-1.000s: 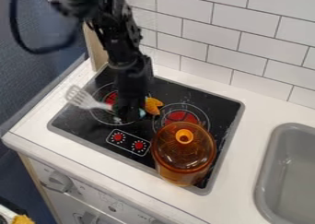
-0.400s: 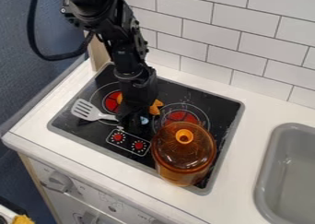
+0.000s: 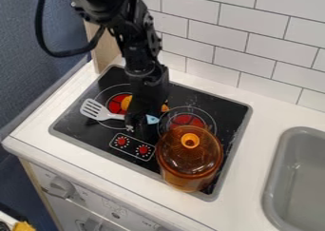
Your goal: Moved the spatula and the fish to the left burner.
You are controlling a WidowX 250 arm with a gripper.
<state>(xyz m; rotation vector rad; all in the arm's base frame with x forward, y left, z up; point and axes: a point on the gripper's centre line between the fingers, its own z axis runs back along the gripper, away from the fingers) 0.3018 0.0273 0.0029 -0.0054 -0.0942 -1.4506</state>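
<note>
Gray spatula (image 3: 96, 110) at L burner (image 3: 116, 104), slotted head over its L edge, handle toward gripper (image 3: 134, 128). Orange bits (image 3: 127, 103) & lt-blue bit (image 3: 152, 120) show around gripper; can't tell which = fish. Pincer state unclear: spread or pinching, can't tell. Amber lidded pot (image 3: 189, 161) overlaps R burner (image 3: 185, 120).
</note>
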